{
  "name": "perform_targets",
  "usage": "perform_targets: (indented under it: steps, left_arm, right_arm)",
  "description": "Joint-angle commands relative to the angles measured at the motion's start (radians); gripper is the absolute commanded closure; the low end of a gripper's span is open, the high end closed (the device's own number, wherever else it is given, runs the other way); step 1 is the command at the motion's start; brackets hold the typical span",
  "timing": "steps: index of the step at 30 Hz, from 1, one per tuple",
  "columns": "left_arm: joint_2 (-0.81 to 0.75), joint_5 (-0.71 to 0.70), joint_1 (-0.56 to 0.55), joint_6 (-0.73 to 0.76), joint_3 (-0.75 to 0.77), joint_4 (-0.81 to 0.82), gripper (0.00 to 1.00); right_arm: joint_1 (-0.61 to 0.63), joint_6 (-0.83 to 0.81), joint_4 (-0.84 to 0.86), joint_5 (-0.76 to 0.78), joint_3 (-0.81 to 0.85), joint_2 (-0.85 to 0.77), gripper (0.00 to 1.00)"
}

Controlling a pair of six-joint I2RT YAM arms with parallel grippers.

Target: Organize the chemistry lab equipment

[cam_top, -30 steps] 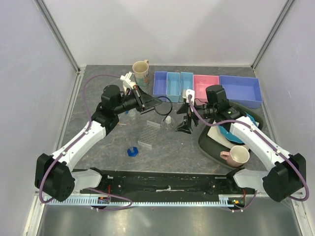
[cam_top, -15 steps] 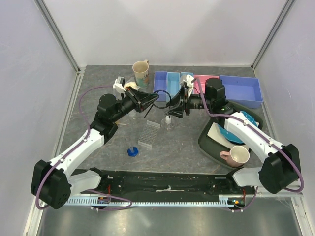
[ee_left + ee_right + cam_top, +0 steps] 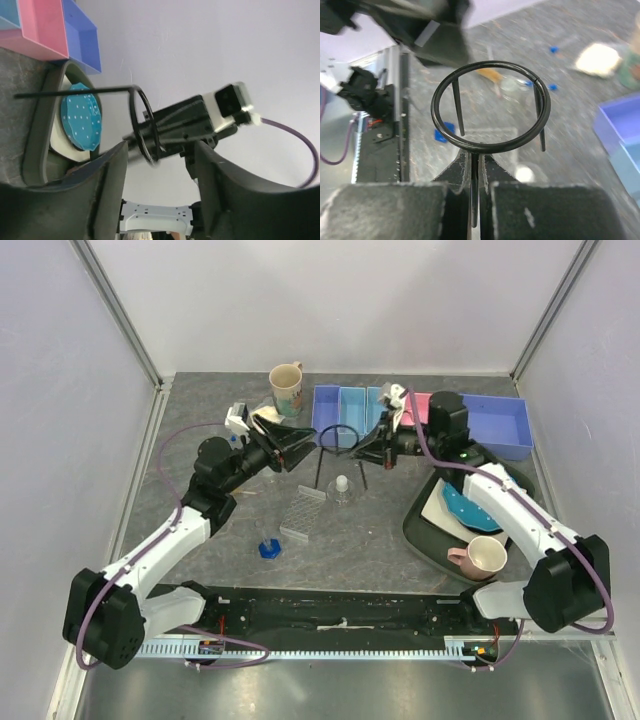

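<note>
The black wire ring tripod (image 3: 340, 427) hangs in the air above the table's middle, in front of the blue bins. My right gripper (image 3: 373, 448) is shut on one of its legs; in the right wrist view the ring (image 3: 485, 150) stands just past the closed gripper (image 3: 475, 162). My left gripper (image 3: 303, 447) is open just left of the ring and holds nothing; in the left wrist view a tripod leg (image 3: 75, 92) lies beyond the spread fingers (image 3: 107, 190). Below sit the clear tube rack (image 3: 305, 512) and the white-stoppered flask (image 3: 342, 487); a bag of pale powder (image 3: 597, 57) lies at back left.
Blue bins (image 3: 340, 410), a pink bin (image 3: 415, 405) and a larger blue bin (image 3: 495, 420) line the back. A cream mug (image 3: 287, 387) stands at back left. A dark tray (image 3: 425, 530) at right holds the blue dotted plate (image 3: 465, 502) and pink mug (image 3: 480, 557). A small blue piece (image 3: 268, 548) lies near the front.
The tripod passed between the arms: my right gripper closed on its leg, and my left gripper opened and let go.
</note>
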Motion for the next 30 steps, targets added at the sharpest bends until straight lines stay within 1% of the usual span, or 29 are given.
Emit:
perform_targets:
  steps: [1,2,3,4,5,6,7,8,9,10,11,13,15,16,17,20,25,30]
  left_arm:
    - [-0.107,0.085,0.077,0.223,0.014,-0.054,0.30]
    - [-0.124,0.099,0.096,0.266,0.026,-0.098,0.22]
    - [-0.153,0.116,0.137,0.319,0.039,-0.149,0.20]
    - [-0.164,0.142,0.160,0.450,0.061,-0.291,0.19]
    - [-0.171,0.145,0.201,0.532,0.117,-0.374,0.14]
    - [-0.177,0.136,0.217,0.620,0.151,-0.458,0.13]
    - [-0.181,0.078,0.228,0.806,0.187,-0.657,0.12]
    - [-0.181,0.027,0.231,0.900,0.248,-0.733,0.12]
    - [-0.182,-0.026,0.231,0.980,0.265,-0.805,0.11]
    - [-0.188,-0.141,0.231,1.096,0.274,-0.852,0.10]
    - [-0.197,-0.195,0.231,1.140,0.268,-0.908,0.09]
    - [-0.237,-0.299,0.231,1.226,0.215,-0.920,0.09]
    - [-0.274,-0.327,0.231,1.260,0.163,-0.895,0.09]
    - [-0.292,-0.334,0.231,1.288,0.114,-0.883,0.09]
    - [-0.326,-0.334,0.231,1.297,0.095,-0.866,0.09]
    - [-0.363,-0.334,0.229,1.317,0.073,-0.864,0.08]
    - [-0.380,-0.343,0.229,1.332,0.069,-0.867,0.08]
    - [-0.397,-0.347,0.229,1.332,0.063,-0.870,0.08]
  right_arm:
    - [-0.149,-0.174,-0.233,0.039,0.111,-0.046,1.00]
    - [-0.213,-0.203,-0.273,0.054,0.128,-0.050,1.00]
    - [-0.249,-0.267,-0.344,0.068,0.167,-0.049,1.00]
    - [-0.280,-0.294,-0.377,0.112,0.186,-0.050,1.00]
    - [-0.345,-0.329,-0.408,0.137,0.204,-0.043,1.00]
    - [-0.369,-0.399,-0.476,0.181,0.244,-0.035,1.00]
    - [-0.389,-0.441,-0.509,0.265,0.269,-0.011,1.00]
    - [-0.440,-0.471,-0.543,0.308,0.292,0.006,1.00]
    - [-0.462,-0.531,-0.605,0.345,0.348,0.026,1.00]
    - [-0.484,-0.556,-0.632,0.405,0.379,0.072,1.00]
    - [-0.523,-0.577,-0.658,0.436,0.408,0.097,1.00]
    - [-0.553,-0.631,-0.712,0.509,0.494,0.176,1.00]
    - [-0.587,-0.663,-0.732,0.597,0.563,0.227,1.00]
    - [-0.594,-0.698,-0.738,0.621,0.583,0.281,1.00]
    - [-0.603,-0.717,-0.742,0.666,0.603,0.307,1.00]
    - [-0.616,-0.752,-0.762,0.723,0.704,0.417,0.99]
    - [-0.619,-0.768,-0.791,0.783,0.823,0.598,0.98]
    - [-0.622,-0.783,-0.801,0.806,0.901,0.707,0.98]
